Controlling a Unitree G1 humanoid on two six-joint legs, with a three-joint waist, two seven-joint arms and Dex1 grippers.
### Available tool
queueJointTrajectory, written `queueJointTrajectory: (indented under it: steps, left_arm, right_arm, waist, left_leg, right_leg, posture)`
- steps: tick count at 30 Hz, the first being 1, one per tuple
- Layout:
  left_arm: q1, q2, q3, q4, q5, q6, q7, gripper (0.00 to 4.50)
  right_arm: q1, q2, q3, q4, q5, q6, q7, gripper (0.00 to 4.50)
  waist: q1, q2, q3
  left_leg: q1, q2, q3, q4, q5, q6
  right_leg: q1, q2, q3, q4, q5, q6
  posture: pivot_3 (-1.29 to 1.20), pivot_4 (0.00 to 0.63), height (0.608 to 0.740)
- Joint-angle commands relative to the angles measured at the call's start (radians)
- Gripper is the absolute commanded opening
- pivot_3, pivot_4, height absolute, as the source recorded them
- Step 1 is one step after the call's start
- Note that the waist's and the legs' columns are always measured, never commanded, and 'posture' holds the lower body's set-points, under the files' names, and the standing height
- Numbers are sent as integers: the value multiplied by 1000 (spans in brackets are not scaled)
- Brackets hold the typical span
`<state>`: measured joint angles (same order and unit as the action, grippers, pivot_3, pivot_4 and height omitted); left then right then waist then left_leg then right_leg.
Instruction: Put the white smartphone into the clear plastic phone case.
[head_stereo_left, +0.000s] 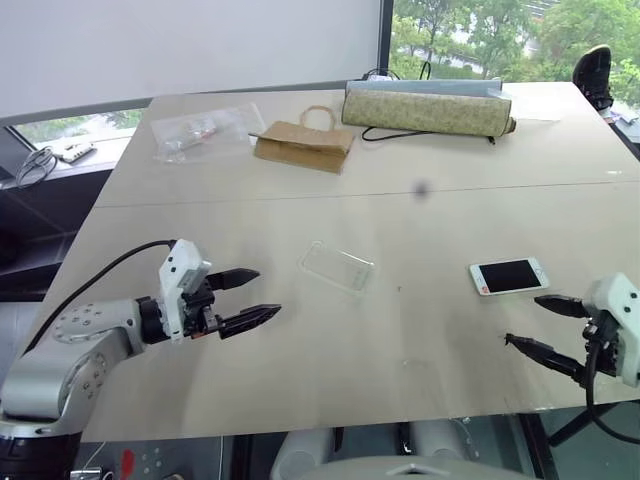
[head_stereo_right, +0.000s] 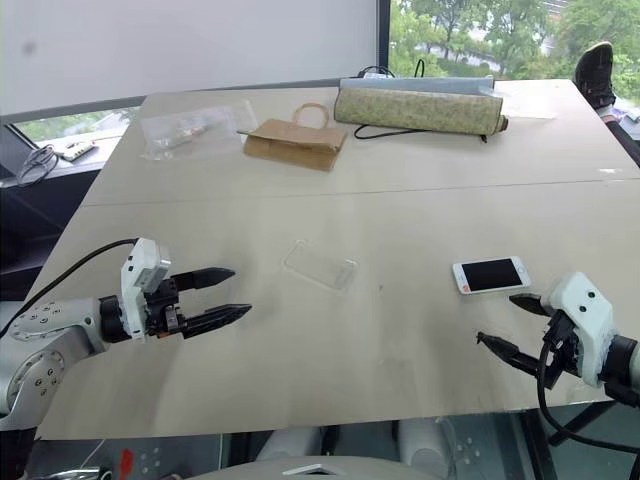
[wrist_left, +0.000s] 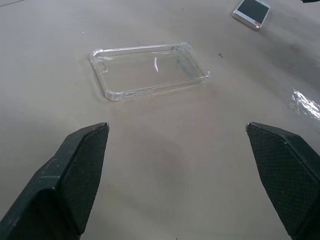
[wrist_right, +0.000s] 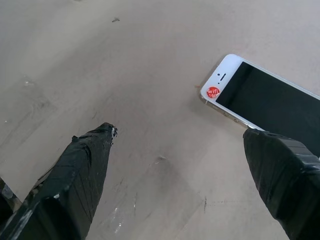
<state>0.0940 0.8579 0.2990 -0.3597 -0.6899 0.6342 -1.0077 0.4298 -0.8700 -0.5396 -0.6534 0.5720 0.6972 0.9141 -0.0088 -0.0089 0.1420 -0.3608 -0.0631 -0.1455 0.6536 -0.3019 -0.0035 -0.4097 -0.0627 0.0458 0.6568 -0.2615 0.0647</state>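
The white smartphone (head_stereo_left: 509, 276) lies flat, screen up, on the worktop (head_stereo_left: 330, 210) near the right claw (head_stereo_left: 540, 323), whose fingers are spread and hold nothing. The clear plastic phone case (head_stereo_left: 338, 267) lies in the middle, apart from the phone. The left claw (head_stereo_left: 248, 297) is also spread wide and empty, pointing toward the case.

The left pincer (wrist_left: 177, 170) is hovering over the pale bench (wrist_left: 165, 165) with its two black fingers (wrist_left: 75, 175) spread wide and holding nothing. Beyond them, the clear plastic phone case (wrist_left: 149, 70) is lying flat, open side up, and farther off the white smartphone (wrist_left: 251, 10) is lying screen up, well apart from it.
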Motion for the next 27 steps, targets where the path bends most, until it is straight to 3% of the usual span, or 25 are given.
queueJointTrajectory:
  steps: [1, 4, 9, 12, 18, 24, 27]
  left_arm:
    - [-22, -20, -12, -12, 18, -35, 16, 4500]
    - [-78, -65, -39, 5, 72, -66, 97, 4500]
    - [-223, -144, -81, 71, 170, -75, 262, 4500]
    - [-308, -116, -167, 109, 241, 40, 320, 4500]
    - [-475, -124, -357, 251, 306, 133, 266, 4500]
    - [-639, -180, -495, 485, 421, 47, 200, 4500]
    - [-689, -205, -535, 552, 469, -8, 172, 3732]
  right_arm:
    - [-67, 8, -8, -35, 43, 13, -42, 4462]
    - [-180, 27, 20, -81, 108, 46, -109, 4462]
    - [-235, 56, 56, -169, 110, -57, -98, 4462]
    - [-244, 51, 63, -196, 144, -82, -66, 4462]
    - [-202, 46, 66, -225, 164, -129, -13, 4462]
    - [-137, 51, 67, -176, 89, -213, 23, 4462]
    - [-106, 62, 63, -176, 69, -243, 22, 4500]
  waist:
    - [-1, 0, 0]
    - [-3, 0, 0]
    - [12, -1, 0]
    - [16, -1, 0]
    - [20, -2, 1]
    - [24, -3, 1]
    - [26, -3, 1]
  left_leg:
    - [0, 0, 0, 0, 0, 0]
    - [1, 0, 1, 0, 0, 0]
    - [0, 0, -2, 0, 0, 0]
    - [-2, 0, -1, 1, 0, 0]
    - [-1, -1, -1, 1, 0, 0]
    - [-1, -2, -1, 3, 0, 0]
    - [-1, -2, -2, 7, 0, 0]
  right_leg:
    - [0, 0, 0, 0, 0, 0]
    - [0, 0, 1, 1, 0, 0]
    - [0, 0, -2, 0, 0, 0]
    - [-1, 0, -2, 0, 0, 0]
    - [-1, 1, -1, 0, 0, 0]
    - [0, 4, -2, 2, 0, 0]
    - [1, 4, -2, 4, 0, 0]
  posture:
    - [0, 150, 740]
    - [0, 150, 740]
    - [0, 150, 740]
    - [0, 150, 740]
    - [0, 150, 740]
    - [0, 150, 740]
    - [0, 150, 740]
